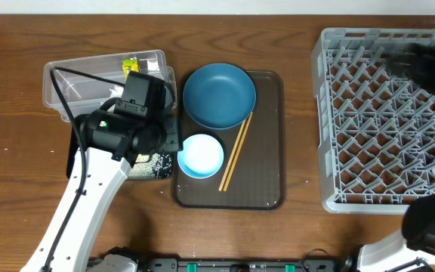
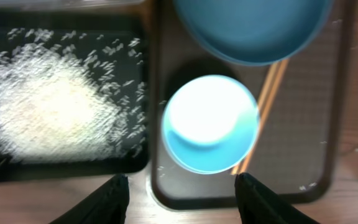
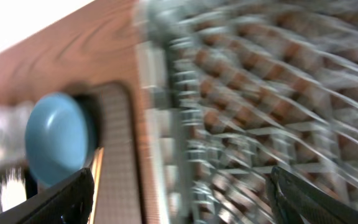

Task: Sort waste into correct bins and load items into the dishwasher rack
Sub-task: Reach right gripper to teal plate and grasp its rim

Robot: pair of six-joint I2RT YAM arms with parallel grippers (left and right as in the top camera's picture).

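Chopsticks (image 1: pixel 236 151) on tray (image 1: pixel 266 189), rack (image 1: pixel 387 121) to right

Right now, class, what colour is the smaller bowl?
Light blue; the smaller bowl shows best from the left wrist.

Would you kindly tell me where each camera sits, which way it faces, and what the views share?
Overhead: above the table, facing straight down on serving tray, dishwasher rack and left arm.
Left wrist: over the tray's left edge, facing down at light-blue bowl and rice; left gripper at the bottom.
Right wrist: over the rack, facing toward the dark-blue bowl; right gripper framing the bottom.
Shared: all three show the dark-blue bowl.
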